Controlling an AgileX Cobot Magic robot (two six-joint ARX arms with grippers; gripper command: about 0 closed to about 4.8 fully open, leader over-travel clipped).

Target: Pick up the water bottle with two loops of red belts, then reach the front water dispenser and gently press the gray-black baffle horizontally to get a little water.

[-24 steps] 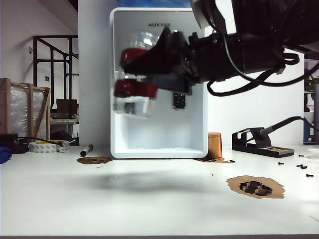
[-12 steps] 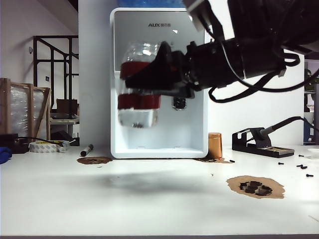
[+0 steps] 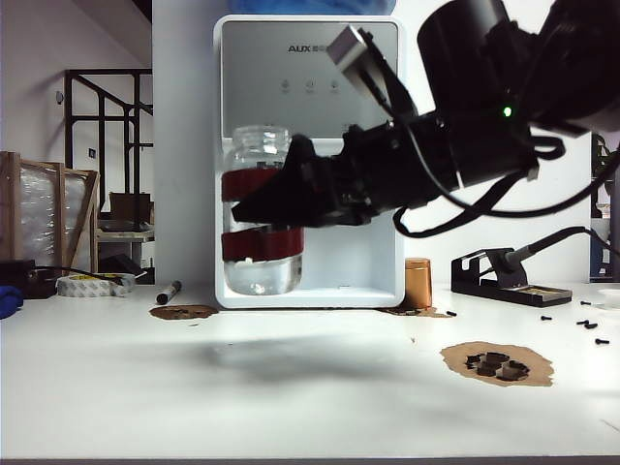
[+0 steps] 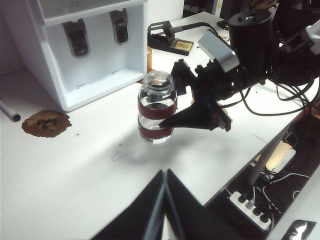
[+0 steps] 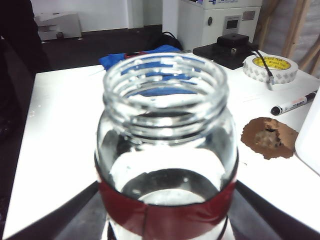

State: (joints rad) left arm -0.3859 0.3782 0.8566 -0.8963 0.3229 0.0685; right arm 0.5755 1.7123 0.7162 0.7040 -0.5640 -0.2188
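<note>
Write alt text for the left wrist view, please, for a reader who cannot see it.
The right gripper holds the water bottle upright above the white table, apart from the water dispenser. The left gripper is shut.

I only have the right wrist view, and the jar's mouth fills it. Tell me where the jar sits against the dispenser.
Observer: In the left wrist view the water bottle hangs upright above the table. It is out in front of the water dispenser and clear of the gray-black baffle.
Operator: Give me the grip.
Observer: The right gripper clamps it from the side, with its fingers between the two red bands.
Operator: Report the left arm.
Observer: The left gripper hovers shut, back from the bottle, and holds nothing.
</note>
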